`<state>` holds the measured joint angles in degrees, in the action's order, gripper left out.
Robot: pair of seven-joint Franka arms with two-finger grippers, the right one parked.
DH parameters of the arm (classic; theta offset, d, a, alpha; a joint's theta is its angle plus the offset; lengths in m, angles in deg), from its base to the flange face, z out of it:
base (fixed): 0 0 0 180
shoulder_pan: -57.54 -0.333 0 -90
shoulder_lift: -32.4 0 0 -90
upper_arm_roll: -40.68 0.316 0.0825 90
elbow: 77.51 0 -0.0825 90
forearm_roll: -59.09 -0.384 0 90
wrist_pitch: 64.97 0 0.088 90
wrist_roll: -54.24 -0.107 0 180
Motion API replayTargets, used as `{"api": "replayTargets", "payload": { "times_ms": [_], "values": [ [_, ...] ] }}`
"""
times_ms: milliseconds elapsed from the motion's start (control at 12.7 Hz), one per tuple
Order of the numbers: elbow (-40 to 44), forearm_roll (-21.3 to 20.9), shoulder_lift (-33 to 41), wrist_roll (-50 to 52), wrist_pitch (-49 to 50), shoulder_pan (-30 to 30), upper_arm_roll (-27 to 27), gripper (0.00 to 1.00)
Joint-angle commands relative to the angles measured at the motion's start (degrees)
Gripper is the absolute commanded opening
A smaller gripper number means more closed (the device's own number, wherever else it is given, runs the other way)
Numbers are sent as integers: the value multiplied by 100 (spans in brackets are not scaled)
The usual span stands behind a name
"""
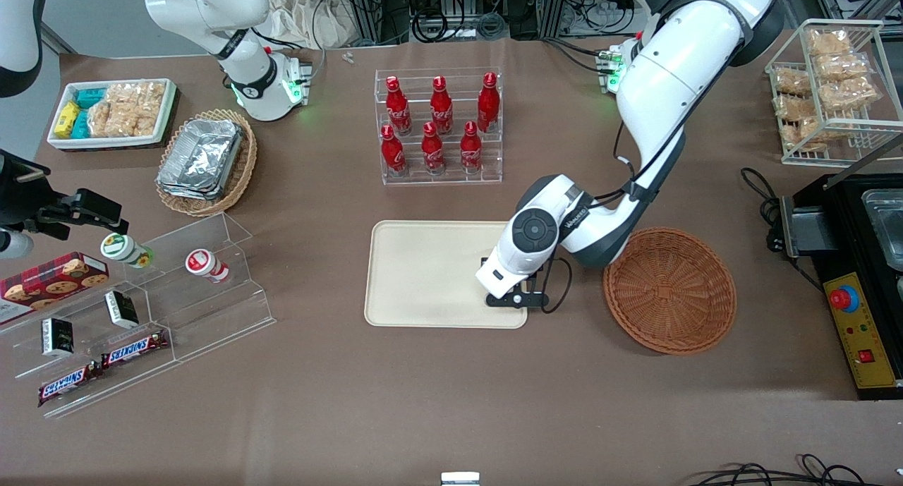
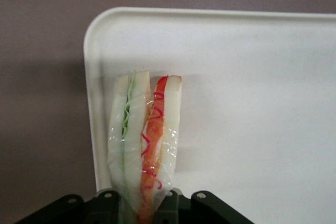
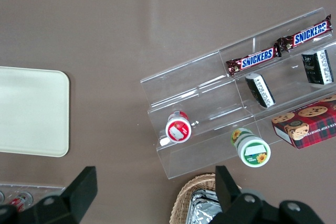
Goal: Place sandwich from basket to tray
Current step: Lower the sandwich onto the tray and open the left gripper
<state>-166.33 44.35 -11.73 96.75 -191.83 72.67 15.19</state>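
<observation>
From the front, the left arm's gripper [image 1: 513,297] hangs low over the corner of the cream tray [image 1: 423,274] that lies nearest the round woven basket [image 1: 670,290], which sits just beside the tray on the brown worktop [image 1: 423,401]. In the left wrist view the fingers [image 2: 107,205] are clamped on the wrapped sandwich [image 2: 144,145], held on edge above the tray [image 2: 252,103] near one rounded corner. The right wrist view shows another part of the tray [image 3: 31,111] and the clear shelf of snacks.

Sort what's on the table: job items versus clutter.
Job: sandwich, held in the gripper over the tray corner; basket beside the tray.

Clutter: cola bottles, foil containers, Snickers bars, cookie box, snack packets.
</observation>
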Motion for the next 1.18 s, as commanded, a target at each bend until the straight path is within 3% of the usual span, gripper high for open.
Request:
{"api": "replayTargets", "payload": {
  "times_ms": [0,236,314,393,707,1100],
  "values": [
    [128,-134,-112,55,-40,166,35,26],
    [172,-335,-174,73,-40,272,96,63],
    [172,-379,-183,82,-40,272,96,85],
    [181,-380,-192,73,-40,272,105,99],
    [242,-362,-87,90,21,132,105,99],
    [269,-257,790,222,652,-457,87,100]
  ]
}}
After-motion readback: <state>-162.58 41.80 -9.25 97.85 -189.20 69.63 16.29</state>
